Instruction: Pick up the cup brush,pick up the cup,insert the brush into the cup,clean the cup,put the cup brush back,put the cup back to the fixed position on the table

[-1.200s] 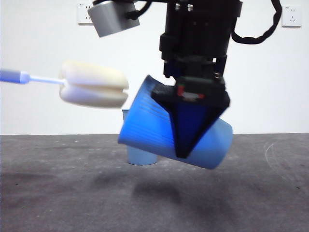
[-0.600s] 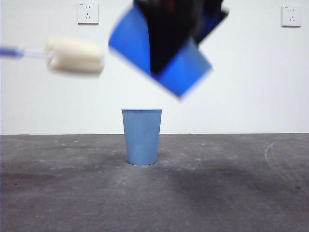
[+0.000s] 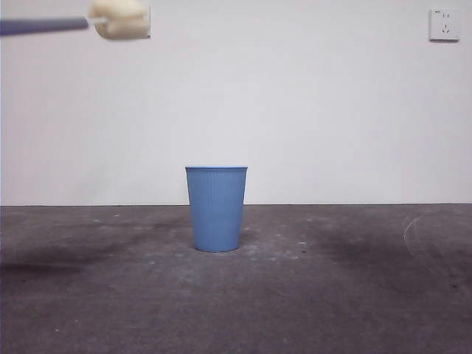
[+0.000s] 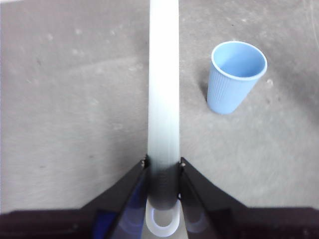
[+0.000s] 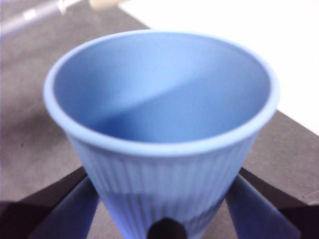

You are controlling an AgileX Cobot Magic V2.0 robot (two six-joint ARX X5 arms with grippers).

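My left gripper (image 4: 163,172) is shut on the pale handle of the cup brush (image 4: 163,89). In the front view the brush hangs level at the top left corner, its cream sponge head (image 3: 122,18) high above the table (image 3: 332,295). My right gripper (image 5: 162,201) is shut on the blue ribbed cup (image 5: 159,129), one jaw on each side of its lower wall, the mouth open and empty. That cup and both grippers are out of the front view. The cup brush (image 5: 102,4) tip shows far beyond the held cup's rim, apart from it.
A second blue cup (image 3: 216,208) stands upright on the dark grey table, mid-way across; the left wrist view shows this cup (image 4: 235,77) empty, off to one side of the brush handle. A wall socket (image 3: 444,23) sits on the white back wall.
The right gripper has lifted the tilted cup up out of the front view, uncovering the standing cup. The brush has risen to the top left corner.
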